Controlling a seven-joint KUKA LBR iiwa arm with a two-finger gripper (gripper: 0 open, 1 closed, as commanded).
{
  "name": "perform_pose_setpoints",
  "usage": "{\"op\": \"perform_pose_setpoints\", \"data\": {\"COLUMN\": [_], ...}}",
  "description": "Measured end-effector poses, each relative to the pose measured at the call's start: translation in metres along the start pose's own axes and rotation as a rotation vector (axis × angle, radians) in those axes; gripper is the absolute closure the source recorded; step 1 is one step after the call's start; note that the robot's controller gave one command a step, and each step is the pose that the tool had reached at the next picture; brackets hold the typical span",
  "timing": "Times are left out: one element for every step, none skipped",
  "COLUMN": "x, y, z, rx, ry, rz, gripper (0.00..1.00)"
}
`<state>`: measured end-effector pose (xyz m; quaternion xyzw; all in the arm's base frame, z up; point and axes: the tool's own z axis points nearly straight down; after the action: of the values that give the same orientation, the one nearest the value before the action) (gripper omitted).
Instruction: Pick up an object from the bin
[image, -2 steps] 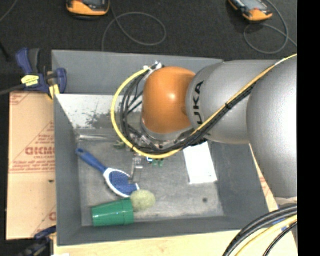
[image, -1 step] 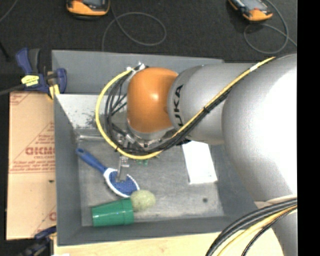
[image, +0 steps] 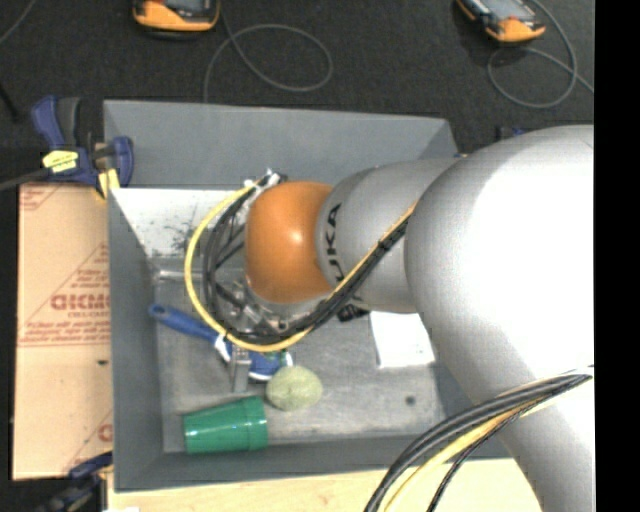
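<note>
A green cup (image: 227, 425) lies on its side at the bin's (image: 350, 398) near wall, a pale green ball (image: 293, 388) just beside it.

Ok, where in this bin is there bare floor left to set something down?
The bin has bare floor at its lower right, right of the pale green ball and below the white card. The lower left is crowded: green cup, ball and blue-handled tool lie close together where the arm reaches in.

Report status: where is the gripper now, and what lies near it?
Gripper low in bin, at a blue-handled tool. Pale green ball and lying green cup close beside. Grasp cannot be seen.
</note>
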<state>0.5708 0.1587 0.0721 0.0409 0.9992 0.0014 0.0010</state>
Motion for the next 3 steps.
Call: {"op": "perform_pose_setpoints", "data": {"x": [0.0021, 0.0021, 0.002], "y": [0.0177, 0.0177, 0.0177], "z": [-0.0016, -0.0017, -0.0034], "rx": [-0.004, -0.004, -0.004], "ry": [-0.008, -0.008, -0.007], "rz": [0.384, 0.384, 0.384], "gripper": [1.0, 1.0, 1.0]}}
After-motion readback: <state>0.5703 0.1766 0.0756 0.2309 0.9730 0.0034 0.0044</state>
